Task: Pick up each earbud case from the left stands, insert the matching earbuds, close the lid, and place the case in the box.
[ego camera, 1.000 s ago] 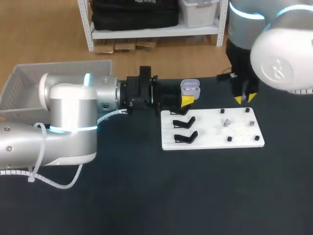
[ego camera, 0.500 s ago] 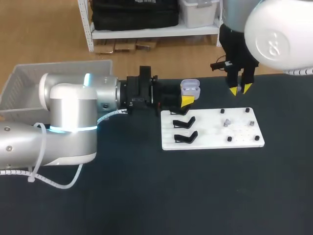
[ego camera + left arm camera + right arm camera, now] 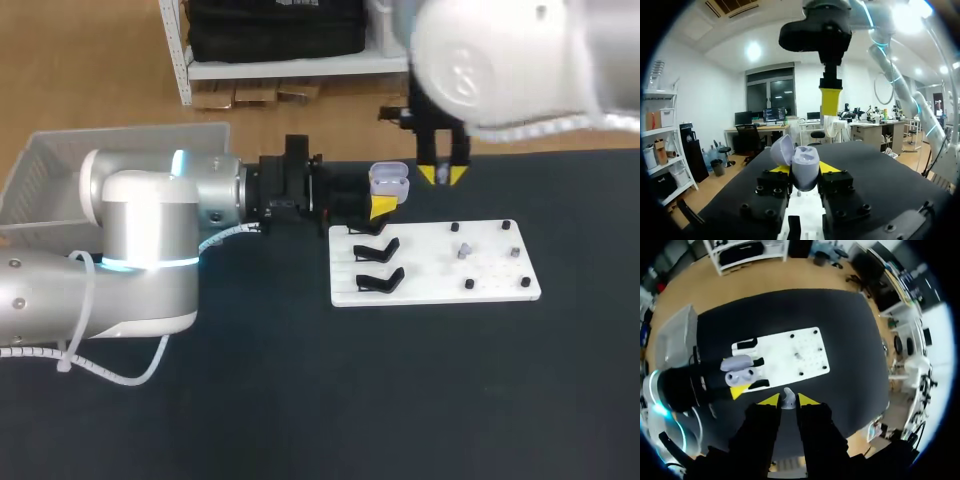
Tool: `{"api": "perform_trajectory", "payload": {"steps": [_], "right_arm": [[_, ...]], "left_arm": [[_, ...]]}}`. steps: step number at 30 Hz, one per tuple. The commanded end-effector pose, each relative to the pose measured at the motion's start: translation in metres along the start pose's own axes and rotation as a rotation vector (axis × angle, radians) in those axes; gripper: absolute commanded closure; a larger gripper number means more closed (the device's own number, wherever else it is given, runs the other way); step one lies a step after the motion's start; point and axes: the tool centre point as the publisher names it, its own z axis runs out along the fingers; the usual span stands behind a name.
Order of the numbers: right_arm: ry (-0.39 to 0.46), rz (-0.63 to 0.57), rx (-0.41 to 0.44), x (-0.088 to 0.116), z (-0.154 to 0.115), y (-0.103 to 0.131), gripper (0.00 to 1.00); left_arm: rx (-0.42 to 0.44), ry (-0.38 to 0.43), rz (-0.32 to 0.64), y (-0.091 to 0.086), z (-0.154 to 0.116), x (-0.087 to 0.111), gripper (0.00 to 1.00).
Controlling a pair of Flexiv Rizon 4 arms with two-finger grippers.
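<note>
The left gripper (image 3: 804, 169) pinches a small pale lavender earbud case (image 3: 389, 183) with its rounded lid swung open, holding it above the table just beyond the far left corner of the flat white plastic board (image 3: 430, 285). The right gripper (image 3: 441, 176) hangs just beside the case, its yellow tips pressed onto a small white earbud (image 3: 788, 398). By that showing, the pick-up of this case is done and the insertion is in hand. The case's two wells look unfilled in the right wrist view, though this is hard to tell. A second small grey earbud (image 3: 462, 250) stands on the board, probably next to fetch. The black clip-like stands (image 3: 378, 282) on the board's left side carry no case. Closing the lid and setting the case in the white plastic basket-like box (image 3: 45, 165), well apart to the left, are left.
</note>
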Motion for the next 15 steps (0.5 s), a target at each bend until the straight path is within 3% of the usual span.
{"api": "perform_trajectory", "payload": {"steps": [1, 15], "right_arm": [[0.015, 0.381, 0.132, -0.0021, -0.0001, 0.0225, 1.00], [0.000, 0.412, 0.094, -0.0001, -0.0046, 0.0290, 1.00]], "left_arm": [[-0.007, -0.007, 0.005, -0.0013, -0.0002, 0.0015, 1.00], [-0.007, -0.007, 0.005, -0.0013, -0.0002, 0.0015, 1.00]]}}
